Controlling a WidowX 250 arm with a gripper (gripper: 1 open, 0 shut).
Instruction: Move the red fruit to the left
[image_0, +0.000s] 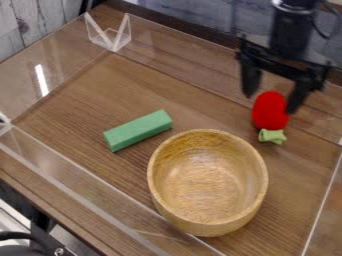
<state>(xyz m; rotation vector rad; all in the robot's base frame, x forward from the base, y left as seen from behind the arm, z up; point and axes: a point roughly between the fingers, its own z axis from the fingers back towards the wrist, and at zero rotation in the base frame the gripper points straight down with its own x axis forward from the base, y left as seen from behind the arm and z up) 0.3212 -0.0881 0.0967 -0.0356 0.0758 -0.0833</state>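
The strawberry (271, 108) is seen lying near the right edge of the table (94, 95), just beside the bowl (207, 181), not yet lifted or shifted. The tool (282, 92) is held spread wide directly above it, grasping nothing. Nothing of the move is judged done: descent, clenching and carrying leftward, past the green block (138, 130), are left.

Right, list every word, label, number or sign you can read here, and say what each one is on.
None: no readable text shows anywhere.
The red fruit, green block, wooden bowl, gripper and wooden table all appear unmarked.
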